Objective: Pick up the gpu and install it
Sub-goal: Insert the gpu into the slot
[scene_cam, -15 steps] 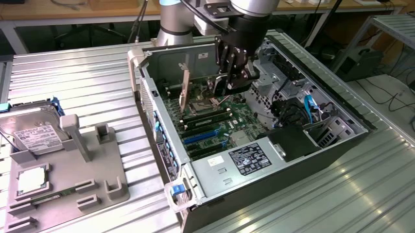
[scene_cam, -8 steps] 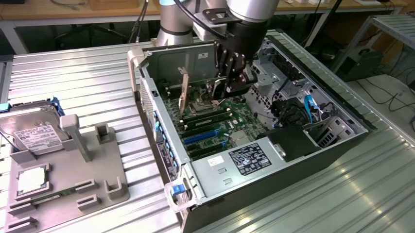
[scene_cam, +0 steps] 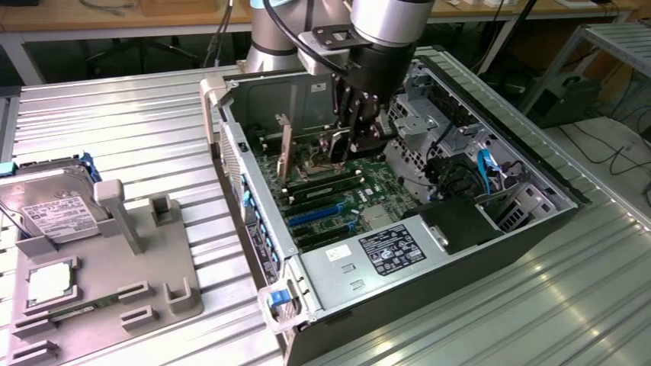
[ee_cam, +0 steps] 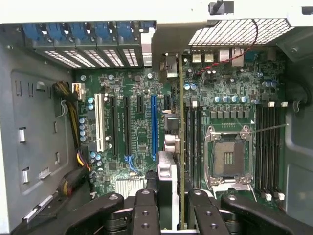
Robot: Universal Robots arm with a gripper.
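Your gripper [ee_cam: 170, 198] is pinching the gpu [ee_cam: 182, 147] on edge over the motherboard [ee_cam: 142, 122], twelve o'clock end in the exterior view; tilt it and I reckon it snags the memory slots [ee_cam: 191, 132] just beside.

I am reaching down into the open computer case [scene_cam: 529, 221], which is lying on its side on the ribbed metal desk [scene_cam: 142, 122]. My pincer [scene_cam: 358, 145] is hanging low over the motherboard [scene_cam: 346, 194], at one end of the gpu [scene_cam: 288, 149], which is standing on edge near the case wall toward the exterior view's left. Well apart on that side, a hard drive [scene_cam: 51, 213] is resting on a grey holder [scene_cam: 142, 267].
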